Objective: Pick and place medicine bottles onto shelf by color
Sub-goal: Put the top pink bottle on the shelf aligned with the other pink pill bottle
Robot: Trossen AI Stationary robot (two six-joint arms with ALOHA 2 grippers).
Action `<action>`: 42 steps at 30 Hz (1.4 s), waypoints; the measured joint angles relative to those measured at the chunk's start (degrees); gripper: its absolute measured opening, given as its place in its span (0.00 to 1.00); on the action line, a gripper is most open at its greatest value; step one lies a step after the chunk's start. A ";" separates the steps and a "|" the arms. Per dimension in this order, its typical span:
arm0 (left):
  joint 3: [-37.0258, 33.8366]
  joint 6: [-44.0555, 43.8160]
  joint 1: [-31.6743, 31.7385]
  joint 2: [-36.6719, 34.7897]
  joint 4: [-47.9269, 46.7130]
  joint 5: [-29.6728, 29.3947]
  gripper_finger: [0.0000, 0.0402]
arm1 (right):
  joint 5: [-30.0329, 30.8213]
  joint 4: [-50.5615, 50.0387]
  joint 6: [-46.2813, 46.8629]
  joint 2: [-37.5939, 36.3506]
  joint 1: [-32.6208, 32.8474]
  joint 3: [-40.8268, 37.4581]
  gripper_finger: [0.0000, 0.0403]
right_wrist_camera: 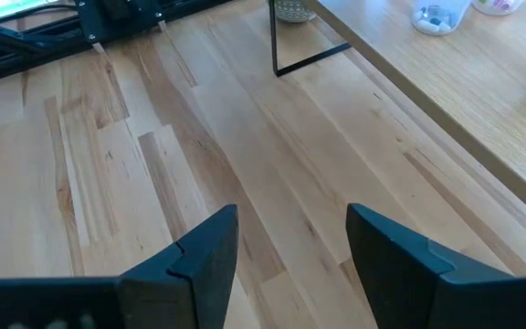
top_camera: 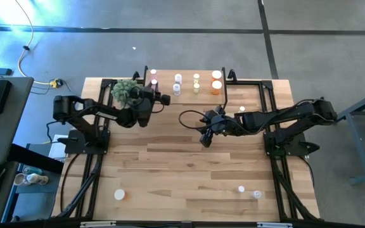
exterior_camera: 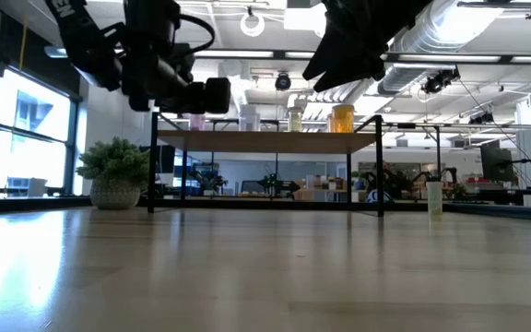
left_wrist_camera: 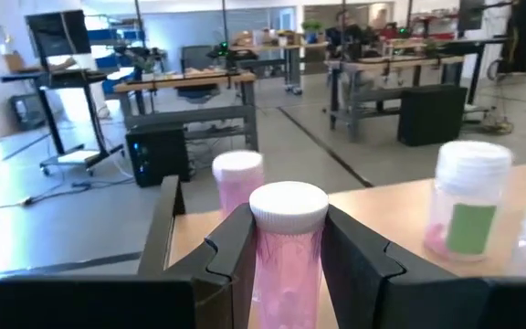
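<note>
1. We see the left end effector (left_wrist_camera: 286,265) clamped on a pink medicine bottle (left_wrist_camera: 288,242), upper centre of the high view, at the shelf (top_camera: 185,75).
2. The right end effector (right_wrist_camera: 290,251) hangs spread and empty over the desk (top_camera: 189,171) mid-frame.

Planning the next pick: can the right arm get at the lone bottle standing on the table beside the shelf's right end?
Probably yes. The right gripper hangs open and empty over bare table, and the bottle stands alone just beyond its arm, off the shelf. The left gripper, holding a pink bottle, is across at the shelf's other end.
</note>
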 joint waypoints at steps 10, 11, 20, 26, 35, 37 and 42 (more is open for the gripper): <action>0.11 -2.58 1.15 0.82 0.06 1.23 0.24 | 0.00 -0.02 0.00 0.00 0.00 0.00 0.49; 0.11 -2.62 1.15 0.82 0.05 1.22 0.24 | 0.00 -0.02 0.00 0.00 0.00 0.00 0.49; 0.07 -2.61 1.15 0.83 -0.19 1.30 0.24 | -0.02 -0.02 0.00 0.00 0.02 0.00 0.49; 0.06 -2.61 0.64 0.86 -0.38 1.43 0.26 | -0.02 -0.02 0.00 0.00 0.02 0.00 0.49; 0.02 -1.27 0.56 0.93 -0.55 1.57 0.36 | -0.02 -0.02 -0.01 0.00 0.02 0.00 0.49; 0.00 -1.27 0.56 0.93 -0.54 1.64 0.37 | -0.02 -0.02 0.00 0.00 0.02 0.00 0.49; 0.00 -1.25 0.56 0.93 -0.53 1.61 0.39 | -0.02 -0.02 -0.02 0.00 0.02 0.00 0.49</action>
